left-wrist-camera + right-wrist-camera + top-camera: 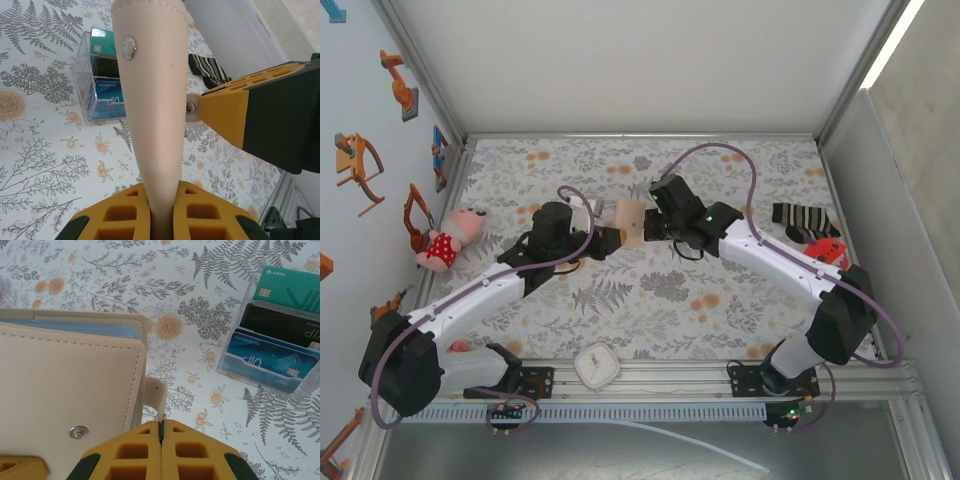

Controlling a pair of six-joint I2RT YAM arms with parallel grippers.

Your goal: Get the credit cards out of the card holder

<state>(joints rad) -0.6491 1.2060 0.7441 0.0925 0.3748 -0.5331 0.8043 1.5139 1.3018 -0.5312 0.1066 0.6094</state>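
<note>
Left gripper [161, 212] clenched on the card holder [632, 222] edge, right gripper [161, 432] pinching its strap tab. It's aloft mid-table; card box [274, 330] at two o'clock from my right wrist, open cloth between.

I list the card holder [632, 222] mid-table, between the left gripper [608, 240] and the right gripper [655, 225]; plush toy [450, 238] far left; socks [805, 220] far right. Card box [280, 330] on the table [720, 300], near the holder.
</note>
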